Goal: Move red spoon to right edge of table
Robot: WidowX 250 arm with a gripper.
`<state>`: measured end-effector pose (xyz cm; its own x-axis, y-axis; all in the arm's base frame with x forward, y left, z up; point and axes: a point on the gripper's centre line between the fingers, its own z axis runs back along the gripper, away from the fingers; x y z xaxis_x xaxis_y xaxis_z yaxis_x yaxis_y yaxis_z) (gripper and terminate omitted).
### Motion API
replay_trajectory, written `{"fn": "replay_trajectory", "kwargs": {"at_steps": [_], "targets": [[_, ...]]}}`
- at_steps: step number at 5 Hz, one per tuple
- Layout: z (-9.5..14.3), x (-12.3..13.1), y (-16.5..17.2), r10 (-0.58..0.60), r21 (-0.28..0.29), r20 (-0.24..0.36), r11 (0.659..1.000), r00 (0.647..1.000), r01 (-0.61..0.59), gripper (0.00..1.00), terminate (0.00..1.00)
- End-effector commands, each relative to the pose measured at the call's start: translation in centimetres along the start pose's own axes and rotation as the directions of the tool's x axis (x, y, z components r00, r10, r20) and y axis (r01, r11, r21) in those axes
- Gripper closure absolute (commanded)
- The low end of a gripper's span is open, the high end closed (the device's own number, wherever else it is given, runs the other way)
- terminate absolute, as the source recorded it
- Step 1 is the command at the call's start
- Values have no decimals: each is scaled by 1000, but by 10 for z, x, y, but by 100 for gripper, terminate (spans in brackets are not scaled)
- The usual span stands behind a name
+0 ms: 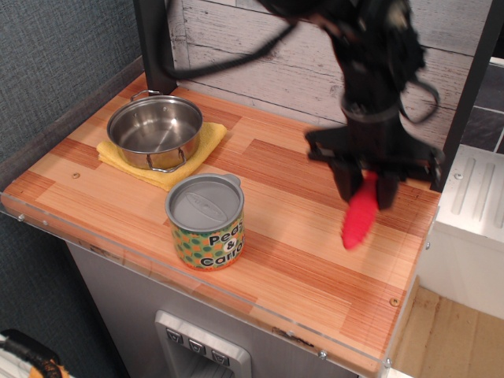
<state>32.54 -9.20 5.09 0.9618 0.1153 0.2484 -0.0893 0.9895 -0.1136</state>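
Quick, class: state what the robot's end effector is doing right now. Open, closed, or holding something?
End effector: closed on the red spoon, which hangs down over the table near its right side.

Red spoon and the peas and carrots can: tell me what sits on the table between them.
Nothing. In the only view, bare wooden table runs from the can to the red spoon, which hangs from the gripper.

The matte black robot arm point(376, 71) ends in a wide black crossbar gripper point(367, 187), with loose black cables point(236, 64) looping behind.
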Motion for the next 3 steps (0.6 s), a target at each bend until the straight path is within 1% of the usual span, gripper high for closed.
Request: {"fn": "replay_trajectory", "kwargs": {"at_steps": [1, 2, 3], "targets": [[-4, -17, -7, 3, 12, 44, 1000, 999, -3, 100, 0], [-14, -21, -7, 11, 31, 27, 999, 1000, -11, 100, 0], [-20, -25, -8, -10, 38, 36, 999, 999, 9, 100, 0]]}}
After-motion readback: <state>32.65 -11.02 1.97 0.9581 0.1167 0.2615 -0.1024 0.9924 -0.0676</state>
